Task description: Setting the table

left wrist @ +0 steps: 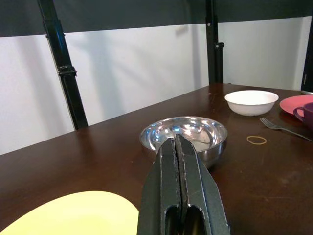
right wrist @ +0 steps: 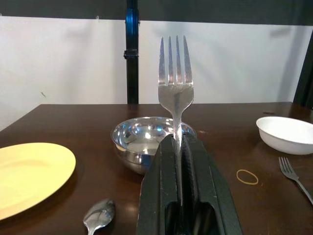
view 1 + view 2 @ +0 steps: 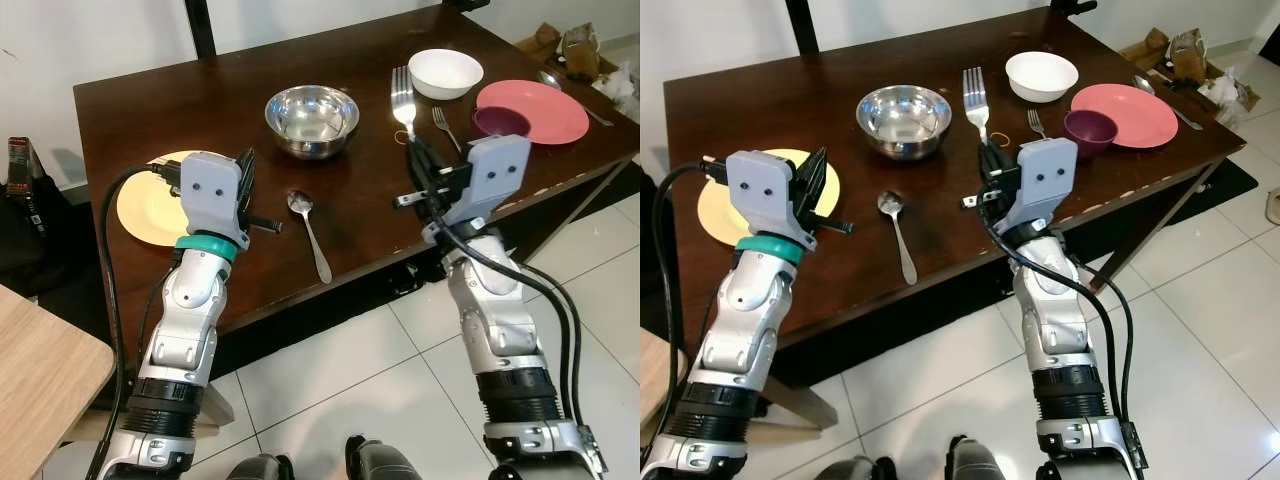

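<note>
A silver fork (image 2: 175,93) stands clamped between the shut black fingers of the right tool (image 2: 178,147), handle gripped, tines pointing out past the fingertips. Beyond the tool sits a shiny steel bowl (image 3: 311,119). A spoon (image 3: 308,233) lies on the dark table (image 3: 220,100) between the two tools, and a yellow plate (image 3: 145,212) lies under the left tool (image 1: 178,147), whose fingers are pressed together and empty.
</note>
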`<state>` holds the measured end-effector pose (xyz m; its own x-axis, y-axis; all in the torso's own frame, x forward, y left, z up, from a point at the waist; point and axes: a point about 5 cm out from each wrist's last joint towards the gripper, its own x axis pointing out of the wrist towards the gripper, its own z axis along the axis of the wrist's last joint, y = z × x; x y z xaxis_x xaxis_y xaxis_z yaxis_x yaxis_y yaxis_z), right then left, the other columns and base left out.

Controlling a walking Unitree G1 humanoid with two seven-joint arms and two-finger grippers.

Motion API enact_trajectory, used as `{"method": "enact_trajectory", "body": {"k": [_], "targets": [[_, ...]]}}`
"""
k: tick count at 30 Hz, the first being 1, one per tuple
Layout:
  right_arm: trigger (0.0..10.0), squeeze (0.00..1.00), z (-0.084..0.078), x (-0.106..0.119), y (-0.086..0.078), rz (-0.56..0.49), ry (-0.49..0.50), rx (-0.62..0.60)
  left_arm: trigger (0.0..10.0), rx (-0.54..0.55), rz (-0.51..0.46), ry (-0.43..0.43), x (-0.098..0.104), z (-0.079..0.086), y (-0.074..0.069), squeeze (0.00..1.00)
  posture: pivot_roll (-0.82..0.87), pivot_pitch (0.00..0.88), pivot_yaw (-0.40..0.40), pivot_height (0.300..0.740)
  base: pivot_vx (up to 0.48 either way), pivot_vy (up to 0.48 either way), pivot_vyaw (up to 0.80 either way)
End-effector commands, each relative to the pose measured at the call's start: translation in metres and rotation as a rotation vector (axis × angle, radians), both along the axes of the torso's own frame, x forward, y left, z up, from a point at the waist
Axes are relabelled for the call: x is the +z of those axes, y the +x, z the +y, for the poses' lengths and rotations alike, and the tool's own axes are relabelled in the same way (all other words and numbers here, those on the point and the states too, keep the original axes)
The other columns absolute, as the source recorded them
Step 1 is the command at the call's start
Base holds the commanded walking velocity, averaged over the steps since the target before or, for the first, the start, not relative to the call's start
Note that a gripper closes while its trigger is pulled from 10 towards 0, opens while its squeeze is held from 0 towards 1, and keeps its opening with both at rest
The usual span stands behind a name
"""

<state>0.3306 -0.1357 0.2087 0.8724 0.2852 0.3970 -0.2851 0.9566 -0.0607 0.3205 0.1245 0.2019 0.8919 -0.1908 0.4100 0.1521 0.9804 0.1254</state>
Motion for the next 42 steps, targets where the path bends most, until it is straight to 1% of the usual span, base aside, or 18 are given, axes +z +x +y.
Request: {"method": "enact_trajectory", "body": {"k": [1,6,9,11,14,23,39,42], "targets": [[10.0,0.00,-0.002,-0.006,0.000,0.030,0.012,-0.013,10.0,-0.010,0.022,0.011,-0.004,0.000,-0.001,0.00,-0.08,0.071,0.050,0.740,0.000,0.000,0.00],[10.0,0.00,-0.010,-0.008,0.003,0.044,0.035,-0.053,10.0,-0.026,0.031,0.026,-0.005,-0.004,-0.002,0.00,-0.08,0.072,0.055,0.740,0.000,0.000,0.00],[10.0,0.00,-0.011,-0.008,0.003,0.048,0.039,-0.064,10.0,-0.026,0.034,0.032,-0.005,-0.004,-0.002,0.00,-0.08,0.072,0.056,0.740,0.000,0.000,0.00],[10.0,0.00,-0.014,-0.009,0.006,0.059,0.043,-0.096,10.0,-0.023,0.039,0.051,-0.006,-0.004,-0.002,0.00,-0.08,0.073,0.058,0.740,0.000,0.000,0.80],[10.0,0.00,-0.016,-0.009,0.007,0.062,0.056,-0.112,10.0,-0.023,0.039,0.061,-0.007,-0.004,-0.001,0.00,-0.08,0.072,0.061,0.740,0.000,0.000,0.80],[10.0,0.00,-0.020,-0.007,0.008,0.060,0.075,-0.134,10.0,-0.026,0.044,0.073,-0.007,-0.007,0.001,0.00,-0.08,0.065,0.066,0.740,0.000,0.000,0.80],[10.0,0.00,-0.024,-0.007,0.008,0.055,0.080,-0.163,10.0,-0.032,0.051,0.085,-0.007,-0.011,0.004,0.00,-0.09,0.060,0.070,0.740,0.000,0.000,0.80],[10.0,0.00,-0.025,-0.008,0.008,0.060,0.083,-0.169,10.0,-0.035,0.052,0.088,-0.007,-0.012,0.005,0.00,-0.09,0.060,0.070,0.740,0.000,0.000,0.14]]}}
